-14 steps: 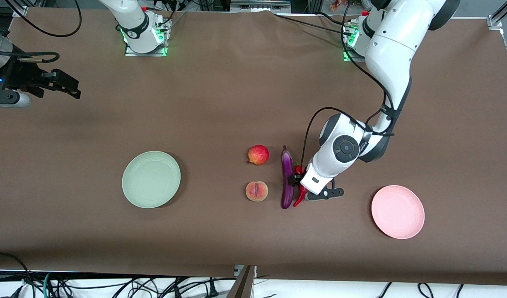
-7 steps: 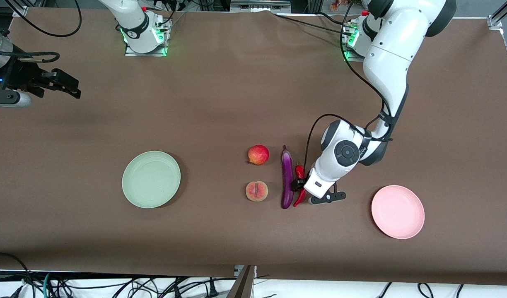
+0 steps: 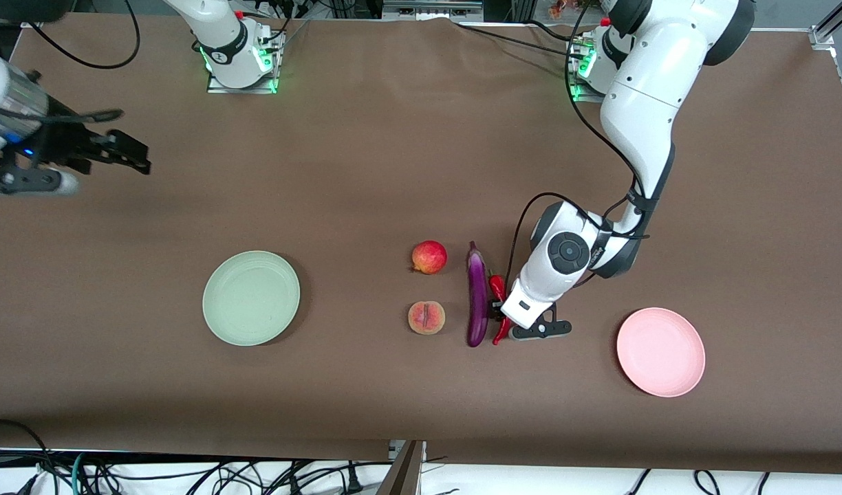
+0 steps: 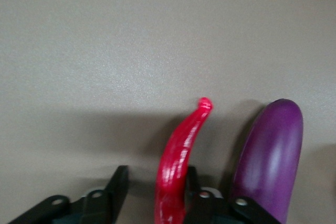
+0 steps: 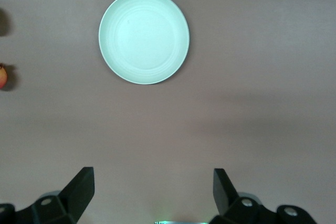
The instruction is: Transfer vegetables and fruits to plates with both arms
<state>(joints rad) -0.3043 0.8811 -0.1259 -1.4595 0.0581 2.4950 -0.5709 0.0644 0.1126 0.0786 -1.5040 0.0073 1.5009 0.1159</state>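
Note:
The red chili pepper [image 3: 497, 284] lies beside the purple eggplant [image 3: 476, 295], on the side toward the left arm's end. My left gripper [image 3: 498, 311] is down at the table with its fingers open around the chili [image 4: 181, 150]. One finger [image 4: 191, 179] stands between the chili and the eggplant [image 4: 273, 150]; the other finger [image 4: 118, 179] is apart from the chili. The pomegranate [image 3: 429, 257] and the peach [image 3: 426, 317] lie toward the mint green plate [image 3: 251, 297]. My right gripper [image 3: 135, 157] hangs open and empty near the right arm's end of the table, with the green plate [image 5: 144, 37] in its wrist view.
The pale pink plate [image 3: 660, 352] stands bare toward the left arm's end, a little nearer to the front camera than the vegetables. The brown table cover [image 3: 366, 172] is bare between the arm bases and the fruits. Cables run along the table's front edge.
My left gripper has shifted slightly along the chili, toward the front camera, and stays low. My right gripper has moved a little toward the middle of the table. The chili has shifted slightly; the other vegetable and the fruits have not moved.

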